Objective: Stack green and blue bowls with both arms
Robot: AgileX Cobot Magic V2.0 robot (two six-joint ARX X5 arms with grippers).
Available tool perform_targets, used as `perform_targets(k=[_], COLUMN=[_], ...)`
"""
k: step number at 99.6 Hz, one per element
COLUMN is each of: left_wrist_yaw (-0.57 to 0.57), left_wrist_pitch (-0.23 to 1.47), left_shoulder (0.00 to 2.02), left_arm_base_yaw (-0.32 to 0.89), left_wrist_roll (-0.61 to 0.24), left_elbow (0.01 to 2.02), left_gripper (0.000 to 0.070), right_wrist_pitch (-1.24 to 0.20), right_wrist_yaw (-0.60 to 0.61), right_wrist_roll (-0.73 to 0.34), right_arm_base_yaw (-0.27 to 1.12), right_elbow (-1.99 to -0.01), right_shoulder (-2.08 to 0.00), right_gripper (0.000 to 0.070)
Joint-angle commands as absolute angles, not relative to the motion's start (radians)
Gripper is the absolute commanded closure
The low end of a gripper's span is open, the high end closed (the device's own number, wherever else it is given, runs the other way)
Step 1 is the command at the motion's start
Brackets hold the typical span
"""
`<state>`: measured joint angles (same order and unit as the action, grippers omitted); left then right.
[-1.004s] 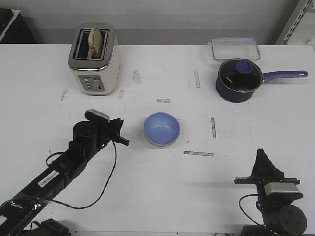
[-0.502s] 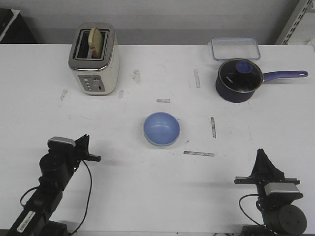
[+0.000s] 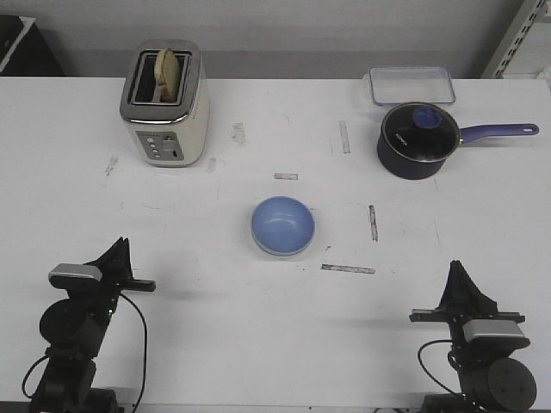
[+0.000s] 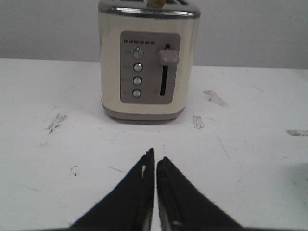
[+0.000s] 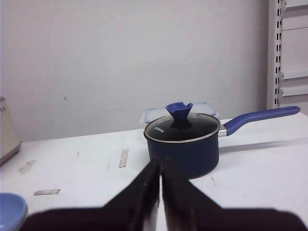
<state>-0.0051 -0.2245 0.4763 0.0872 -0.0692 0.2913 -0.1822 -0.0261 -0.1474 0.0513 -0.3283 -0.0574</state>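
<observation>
With the right arm parked at the near edge and the left still moving back there, we find the left gripper (image 4: 155, 161) closed with its jaws together on nothing, and the right gripper (image 5: 160, 166) likewise closed and empty. Between them, mid-table and well apart from either, sits the blue bowl (image 3: 282, 225); a pale rim beneath it suggests to us the green bowl nested under, though we cannot confirm it. We judge stacking complete.

The bowls (image 3: 282, 225) are located mid-worktop (image 3: 258, 327). The toaster (image 3: 165, 104) is positioned toward the far left corner, the saucepan (image 3: 417, 141) toward the far right.
</observation>
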Motion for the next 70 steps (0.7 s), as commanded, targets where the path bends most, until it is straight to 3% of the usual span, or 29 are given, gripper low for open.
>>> perform_targets(k=[1,26,34,70], left_wrist_yaw=[-0.008,-0.008,-0.012,-0.009], left_wrist_pitch=[-0.237,-0.237,-0.189,-0.181], left_shoulder=[0.455,0.359,0.287,0.079], left_arm_base_yaw=[0.086,0.086,0.084,0.055], left_wrist_roll=[-0.064,-0.064,-0.028,-0.018], left_elbow=[0.298,0.298,0.284,0.109], left_gripper=[0.0699,0.0699,0.0699,0.0699], right_wrist_pitch=[-0.172,-0.172,-0.172,-0.172], right_wrist_yaw=[-0.026,-0.026,-0.026,-0.026], right_wrist_roll=[-0.160,-0.160,-0.160,-0.160], right_arm_base_yaw=[0.052,0.052,0.052,0.052], right_elbow=[-0.332,-0.332,-0.332,-0.332], right_shoulder=[-0.052,-0.052,-0.052,-0.052], right_gripper=[0.0697,0.0697,0.0697,0.0697])
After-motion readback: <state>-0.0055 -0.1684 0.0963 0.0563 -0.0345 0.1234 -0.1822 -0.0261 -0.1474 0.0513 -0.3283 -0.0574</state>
